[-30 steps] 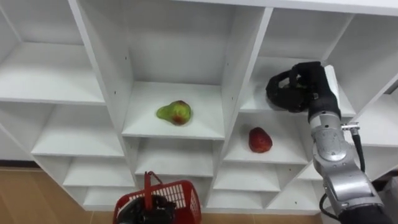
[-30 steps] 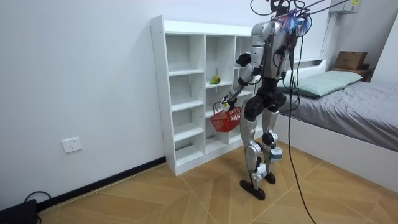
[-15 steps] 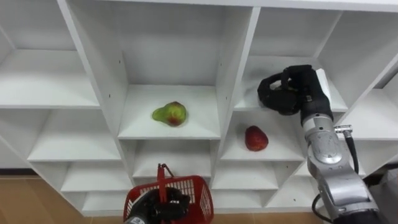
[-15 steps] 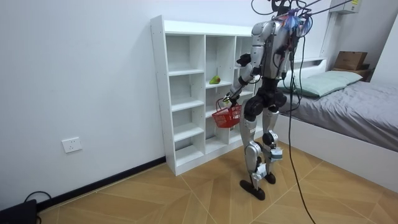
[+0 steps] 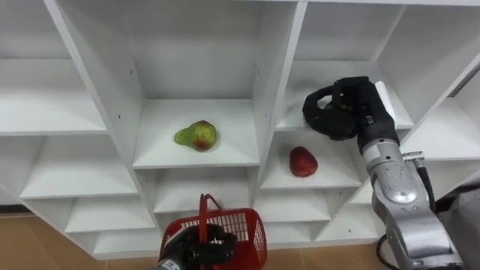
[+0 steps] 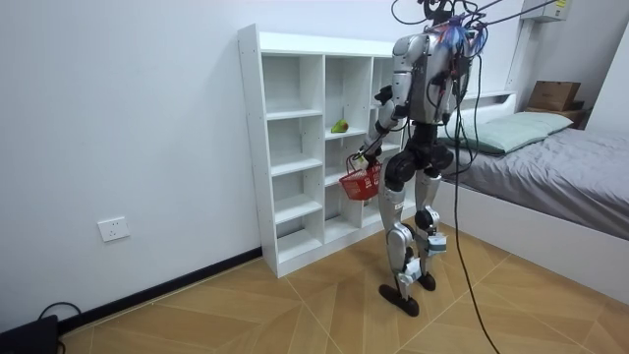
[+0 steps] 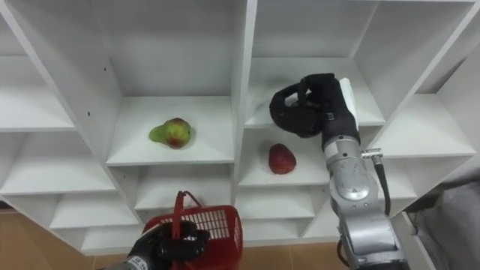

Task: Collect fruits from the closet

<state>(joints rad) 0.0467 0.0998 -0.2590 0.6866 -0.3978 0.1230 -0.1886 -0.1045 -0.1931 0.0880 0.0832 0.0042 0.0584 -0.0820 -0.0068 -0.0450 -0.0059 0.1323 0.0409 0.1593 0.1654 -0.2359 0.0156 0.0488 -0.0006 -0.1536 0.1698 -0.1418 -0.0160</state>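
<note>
Fingers (image 5: 322, 127) of r. hand (image 5: 358, 105) were curled, holding nothing, just above-right of red fruit (image 5: 303, 161) on closet (image 5: 270, 75) shelf. Pear (image 5: 196, 136) sat left of it; basket (image 5: 244, 229) hung below-left, l. hand (image 5: 196, 251) clenched on handle. Fruit prob. light, firm, smooth: cup round middle.

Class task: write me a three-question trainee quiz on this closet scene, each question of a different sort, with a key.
1. Which hand holds the red basket by its handle?
2. True or false: the green pear and the red fruit lie in the same compartment of the closet.
3. The right hand is: A) closed round the red fruit; B) raised before the closet, fingers curled, holding nothing; C) inside the red basket.

Key: 1. the left hand; 2. false; 3. B.
</note>
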